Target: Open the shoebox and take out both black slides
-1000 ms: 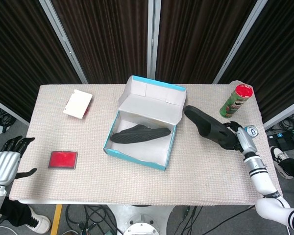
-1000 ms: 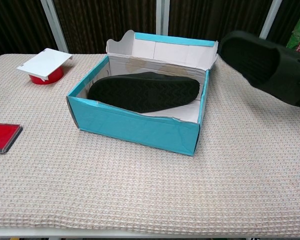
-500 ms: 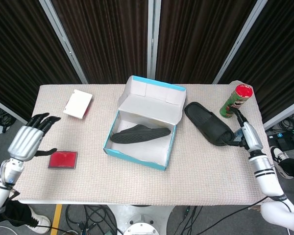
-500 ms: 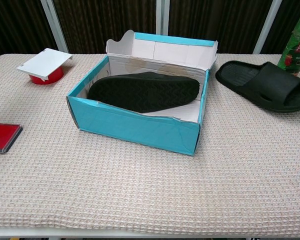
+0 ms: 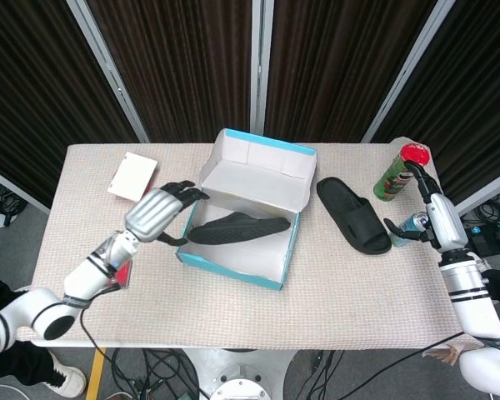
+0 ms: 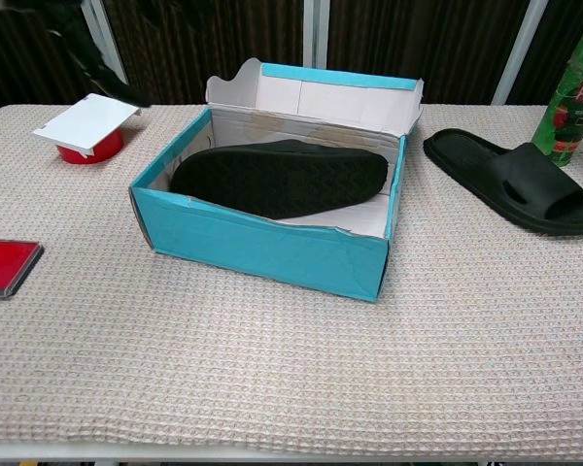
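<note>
Left of the shoebox (image 5: 242, 218) the left hand (image 5: 157, 210) hovers, fingers apart; right hand (image 5: 437, 222) empty beside the removed slide (image 5: 352, 215), fingers spread

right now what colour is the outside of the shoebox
Turquoise blue on the outside of the shoebox, with a white interior; the chest view shows it best.

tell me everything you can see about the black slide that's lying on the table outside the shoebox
The black slide lies flat on the woven table cover, sole down, just right of the open shoebox. It is matte black all over, looking like soft moulded foam or rubber, with a broad strap across the front and an open heel with a ridged footbed. It runs diagonally, strap end towards the green can. Nothing holds it: the right hand is beside it, apart.
</note>
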You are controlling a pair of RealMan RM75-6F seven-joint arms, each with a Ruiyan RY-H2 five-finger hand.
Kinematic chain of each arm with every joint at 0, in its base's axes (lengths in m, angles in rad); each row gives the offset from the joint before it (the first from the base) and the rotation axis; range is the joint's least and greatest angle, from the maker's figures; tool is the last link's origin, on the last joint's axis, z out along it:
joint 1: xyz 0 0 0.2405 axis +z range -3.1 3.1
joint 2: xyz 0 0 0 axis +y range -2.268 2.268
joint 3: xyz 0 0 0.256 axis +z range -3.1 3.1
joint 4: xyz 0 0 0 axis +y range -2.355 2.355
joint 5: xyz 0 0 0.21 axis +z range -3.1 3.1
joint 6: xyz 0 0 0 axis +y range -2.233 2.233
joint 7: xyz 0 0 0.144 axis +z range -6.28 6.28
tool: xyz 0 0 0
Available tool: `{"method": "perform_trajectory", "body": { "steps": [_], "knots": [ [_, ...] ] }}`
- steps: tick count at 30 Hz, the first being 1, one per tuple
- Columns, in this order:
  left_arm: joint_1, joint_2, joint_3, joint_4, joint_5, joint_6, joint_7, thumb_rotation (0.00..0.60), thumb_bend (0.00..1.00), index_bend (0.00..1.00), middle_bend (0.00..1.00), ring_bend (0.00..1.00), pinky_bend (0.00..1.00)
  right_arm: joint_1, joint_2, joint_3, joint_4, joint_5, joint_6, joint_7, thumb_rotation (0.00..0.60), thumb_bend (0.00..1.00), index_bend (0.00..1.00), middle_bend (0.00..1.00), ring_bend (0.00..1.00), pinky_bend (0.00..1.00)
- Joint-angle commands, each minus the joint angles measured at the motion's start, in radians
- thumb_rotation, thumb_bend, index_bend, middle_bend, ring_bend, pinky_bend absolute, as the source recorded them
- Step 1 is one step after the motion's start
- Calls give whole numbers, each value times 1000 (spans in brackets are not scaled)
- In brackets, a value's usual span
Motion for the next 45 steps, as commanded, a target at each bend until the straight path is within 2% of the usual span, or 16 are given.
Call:
{"method": "perform_trajectory", "body": {
  "steps": [1,5,13,17,22,24,28,32,35,45],
  "knots": [
    [-96,-112,-14,60,-121,-88,115,600,65,201,224,138,246,0,0,-5,0,8,-11,-3,600,147,0,0,0,0],
    [-179,-200,-23,119,-270,-128,232,600,66,201,225,138,250,3,-4,-12,7,12,-28,-4,600,147,0,0,0,0],
    [-297,-340,-2,251,-513,-141,381,600,66,201,225,138,261,5,-6,-17,16,8,-39,3,600,148,0,0,0,0],
    [-337,-391,30,319,-618,-121,459,600,66,201,224,138,270,3,0,-23,20,2,-41,6,600,148,0,0,0,0],
    [-352,-436,79,364,-684,-74,536,600,70,204,227,168,324,-7,3,-26,29,2,-35,20,600,147,0,0,0,0],
    [-353,-453,94,378,-692,-65,553,600,83,213,235,174,341,-10,2,-28,34,3,-36,28,600,147,0,0,0,0],
    [-351,-497,121,419,-682,-38,580,600,182,282,315,250,443,-15,2,-32,44,-1,-35,42,600,148,0,0,0,0],
    [-332,-539,116,467,-608,23,542,600,312,470,515,471,655,-19,3,-32,50,-3,-31,51,600,147,0,0,0,0],
    [-303,-540,88,460,-548,46,444,600,353,537,586,553,750,-22,4,-31,53,-3,-28,56,600,148,0,0,0,0],
    [-221,-420,19,293,-430,122,263,600,352,537,588,557,756,-22,6,-30,51,-20,-23,76,600,148,0,0,0,0]
  ]
}}
